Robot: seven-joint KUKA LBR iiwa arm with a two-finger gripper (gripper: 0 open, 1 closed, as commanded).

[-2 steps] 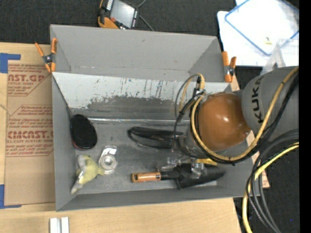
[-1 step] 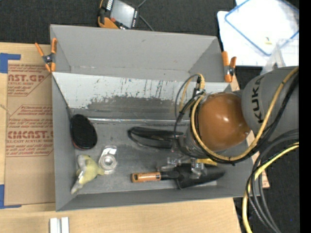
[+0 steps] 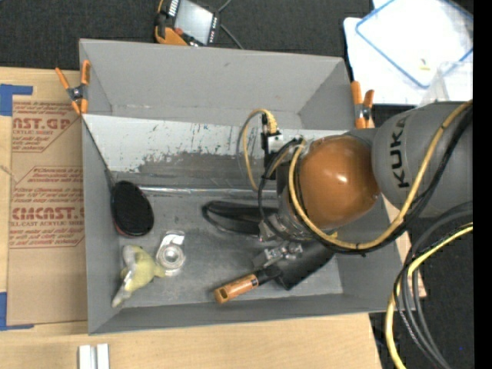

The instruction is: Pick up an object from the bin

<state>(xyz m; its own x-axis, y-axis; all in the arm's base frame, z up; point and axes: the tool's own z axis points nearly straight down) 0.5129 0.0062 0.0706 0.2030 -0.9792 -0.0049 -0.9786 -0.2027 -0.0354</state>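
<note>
Bin (image 3: 207, 106) holds five small things in view.

Approx 3 black objs (image 3: 131, 208), 1 toy (image 3: 134, 271), 1 cap (image 3: 171, 254)

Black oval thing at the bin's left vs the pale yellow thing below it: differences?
Colour: the black oval thing is dark, the pale yellow thing light. Shape: the black oval thing is smooth and rounded, the pale yellow thing lumpy and irregular. Both lie at the left of the bin.
</note>
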